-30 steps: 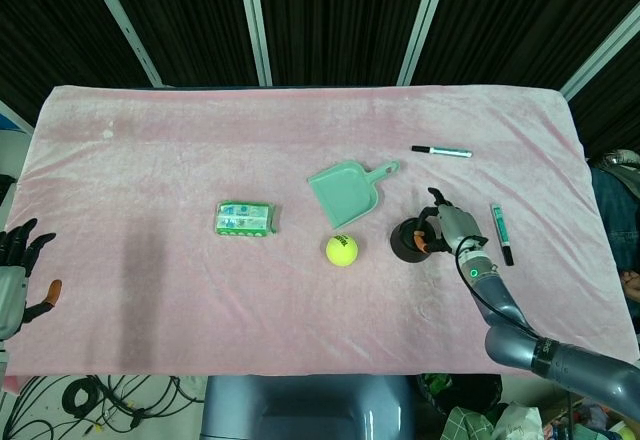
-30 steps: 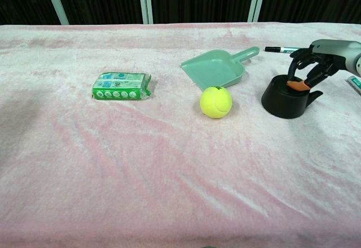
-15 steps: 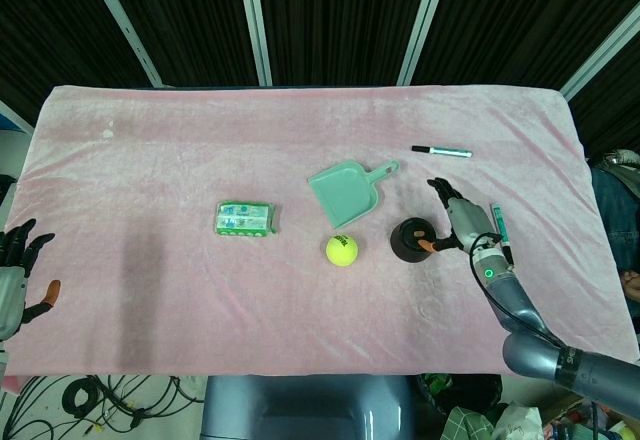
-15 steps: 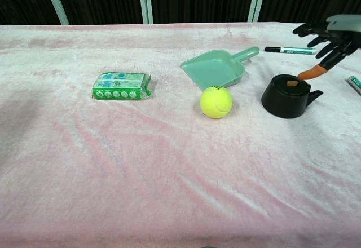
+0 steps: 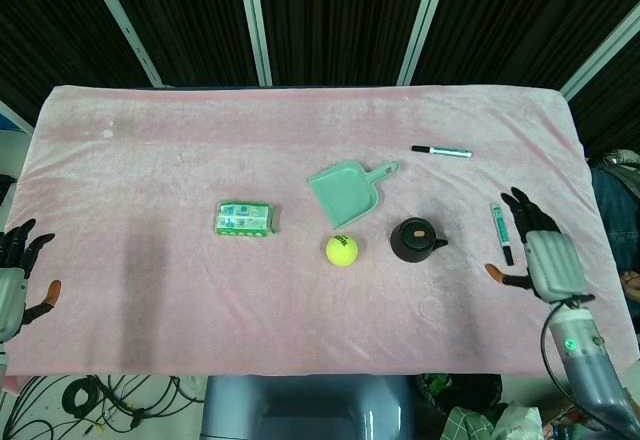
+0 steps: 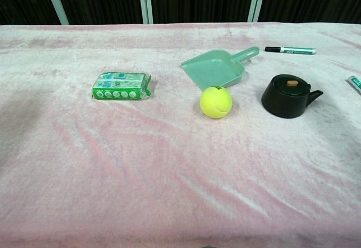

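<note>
Two robot hands are raised near the front corners of the pink surface (image 5: 150,140). The right robot hand (image 5: 545,260) is spread and holds nothing; it hovers close to the right edge, just beside a green marker (image 5: 500,231). The teapot (image 5: 414,240) stands apart from it, with free cloth between them. The left robot hand (image 5: 12,280) is at the left edge, fingers apart, also empty. A ball (image 5: 341,250), a dustpan (image 5: 347,191) and a green pack (image 5: 245,219) lie in the middle; a second marker (image 5: 441,150) lies behind.
</note>
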Robot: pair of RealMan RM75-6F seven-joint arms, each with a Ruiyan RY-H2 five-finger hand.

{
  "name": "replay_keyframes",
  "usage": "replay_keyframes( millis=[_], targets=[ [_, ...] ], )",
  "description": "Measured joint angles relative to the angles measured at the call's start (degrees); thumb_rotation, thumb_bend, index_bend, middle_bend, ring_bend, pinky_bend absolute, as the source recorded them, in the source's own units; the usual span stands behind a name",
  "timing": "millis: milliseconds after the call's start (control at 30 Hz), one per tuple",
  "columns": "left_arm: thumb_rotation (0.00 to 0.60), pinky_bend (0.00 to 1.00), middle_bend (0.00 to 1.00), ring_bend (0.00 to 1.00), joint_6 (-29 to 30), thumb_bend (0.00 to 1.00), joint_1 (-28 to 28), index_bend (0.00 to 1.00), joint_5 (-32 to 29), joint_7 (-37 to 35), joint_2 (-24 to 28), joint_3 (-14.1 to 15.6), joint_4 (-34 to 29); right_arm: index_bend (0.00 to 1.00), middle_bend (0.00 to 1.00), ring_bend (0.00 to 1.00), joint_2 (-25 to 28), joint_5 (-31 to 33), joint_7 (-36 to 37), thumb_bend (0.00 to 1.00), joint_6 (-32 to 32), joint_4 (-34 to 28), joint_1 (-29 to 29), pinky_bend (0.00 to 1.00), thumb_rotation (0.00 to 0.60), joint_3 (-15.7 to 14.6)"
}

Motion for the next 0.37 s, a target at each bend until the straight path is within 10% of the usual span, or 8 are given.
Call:
replay_keyframes(
  millis=[167, 367],
  targets=[
    [0.600, 0.00, 0.00, 0.00, 0.69, 0.39, 0.13, 0.16, 0.29, -0.40, -0.01, -0.21, -0.24, 0.00, 0.00, 0.09, -2.36, -9.37, -6.55, 0.08, 8.29, 3.01, -8.13, 0.17, 0.600, -7.71],
    [0.600, 0.00, 0.00, 0.00, 1.14, 0.39, 0.30, 0.16, 0.65, -0.89, 0.11, -0.31, -0.17, 0.00, 0.00, 0.09, -6.41, -11.23, -11.27, 0.09, 9.53, 6.83, -10.79, 0.17, 0.600, -9.73]
  ],
)
